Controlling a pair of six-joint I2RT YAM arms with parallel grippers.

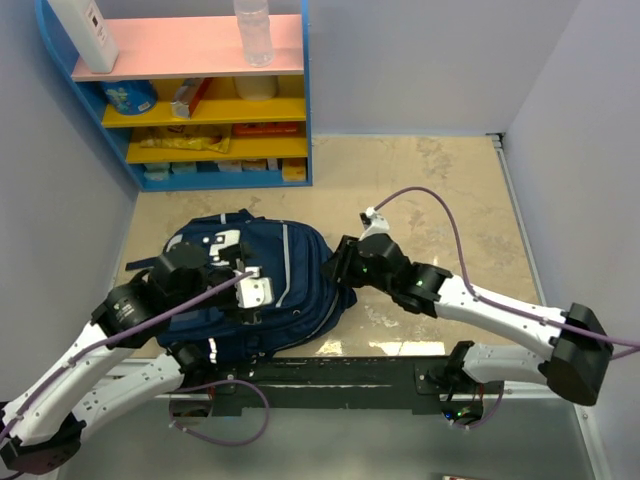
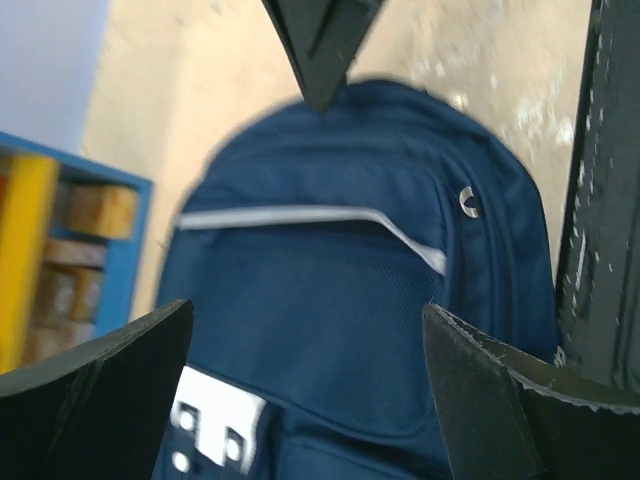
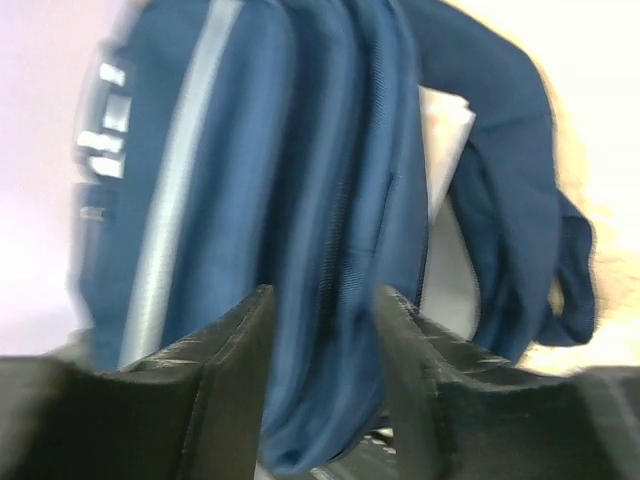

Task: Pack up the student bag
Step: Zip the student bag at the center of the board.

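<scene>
My left gripper (image 2: 308,310) hangs spread wide over the student bag (image 1: 298,268), which lies flat on the table (image 1: 450,190) between my arms. My right gripper (image 3: 325,295) stands narrow at its side; whether it pinches cloth I cannot tell. The bag looks soft and floppy, so I'd take a seam or the shoulder strap (image 3: 505,170). There is open room to the right; the shelf (image 1: 305,120) crowds the far left

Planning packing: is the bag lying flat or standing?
Lying flat: the student bag shows its front panel to the overhead camera.
</scene>
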